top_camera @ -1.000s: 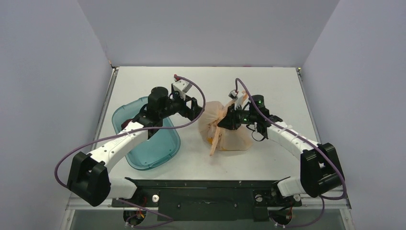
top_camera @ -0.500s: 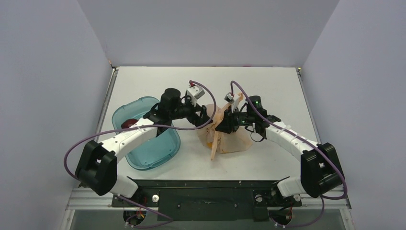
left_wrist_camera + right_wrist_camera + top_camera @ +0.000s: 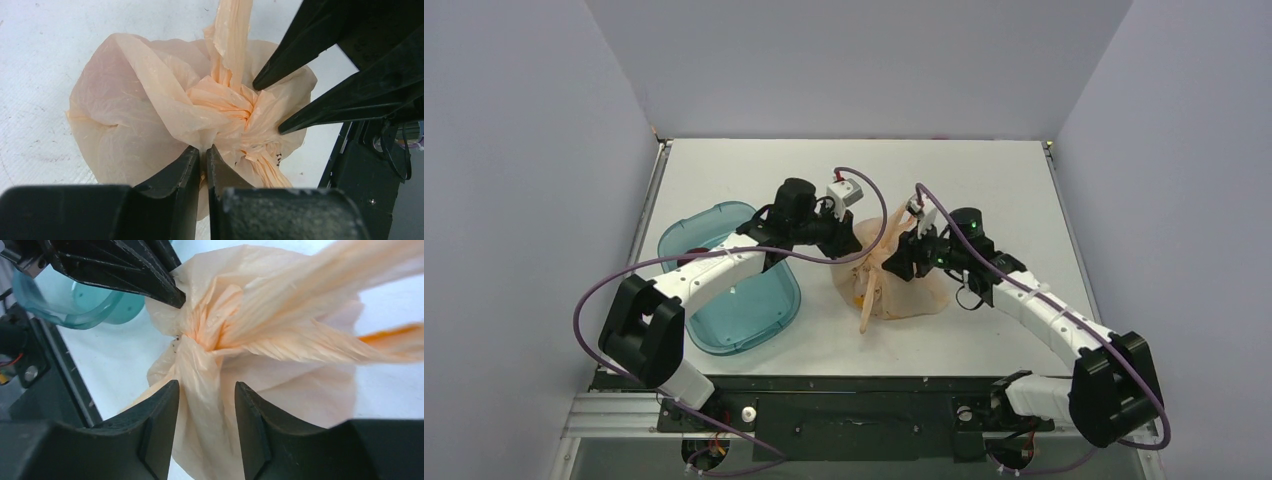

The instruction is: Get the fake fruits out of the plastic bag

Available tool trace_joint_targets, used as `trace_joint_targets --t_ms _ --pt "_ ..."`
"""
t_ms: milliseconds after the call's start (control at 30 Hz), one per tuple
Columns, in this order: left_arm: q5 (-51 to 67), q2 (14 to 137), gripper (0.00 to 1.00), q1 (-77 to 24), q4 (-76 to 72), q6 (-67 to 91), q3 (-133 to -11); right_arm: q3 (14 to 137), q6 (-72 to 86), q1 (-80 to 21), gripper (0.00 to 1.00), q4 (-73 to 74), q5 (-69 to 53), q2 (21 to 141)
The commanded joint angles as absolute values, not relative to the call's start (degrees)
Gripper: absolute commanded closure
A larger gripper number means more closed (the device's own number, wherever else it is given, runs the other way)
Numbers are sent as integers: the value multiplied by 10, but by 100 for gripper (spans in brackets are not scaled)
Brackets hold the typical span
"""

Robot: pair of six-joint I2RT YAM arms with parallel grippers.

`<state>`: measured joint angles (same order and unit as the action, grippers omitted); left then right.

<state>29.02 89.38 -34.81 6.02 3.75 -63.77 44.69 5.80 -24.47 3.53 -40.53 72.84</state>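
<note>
The peach-orange plastic bag [image 3: 904, 290] lies knotted at mid-table, its handle strands trailing toward the front and the back. My left gripper [image 3: 203, 149] is shut on a fold of the bag [image 3: 140, 115] just left of the knot. My right gripper [image 3: 206, 385] stands open, its jaws on either side of a twisted strand of the bag [image 3: 280, 375] without pinching it. In the top view the left gripper [image 3: 854, 250] and right gripper [image 3: 900, 262] meet over the bag from opposite sides. The fake fruits are hidden inside; only a small yellow patch [image 3: 860, 297] shows through.
A teal see-through tray [image 3: 734, 315] sits left of the bag, under the left arm, and its rim [image 3: 75, 310] shows in the right wrist view. Both arms' purple cables loop above the table. Grey walls close in three sides.
The left arm came down to the bag and closed on a fold. The right gripper let go of the bag's knot and opened.
</note>
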Motion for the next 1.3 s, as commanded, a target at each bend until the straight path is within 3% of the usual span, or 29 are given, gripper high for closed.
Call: trace_joint_targets --t_ms 0,133,333,567,800,867,967,1200,1267 --pt "288 886 95 -350 63 28 -663 412 37 -268 58 5 -248 638" --pt "291 884 100 -350 60 31 -664 382 12 -345 56 -18 -83 570" --pt "297 880 100 -349 53 35 -661 396 -63 -479 52 -2 137 563" --pt "322 882 100 -344 40 48 -659 426 -147 -571 44 17 283 627" --pt "332 881 100 -340 34 54 -657 472 -185 -601 44 18 349 712" --pt "333 881 100 -340 33 55 -657 486 -192 -607 48 25 354 732" --pt "333 880 100 -339 33 56 -657 496 -202 -618 66 29 388 755" --pt "348 876 100 -331 16 73 -655 507 -219 -633 97 27 422 782" --pt "348 874 100 -328 12 76 -653 503 -220 -634 100 19 430 782"
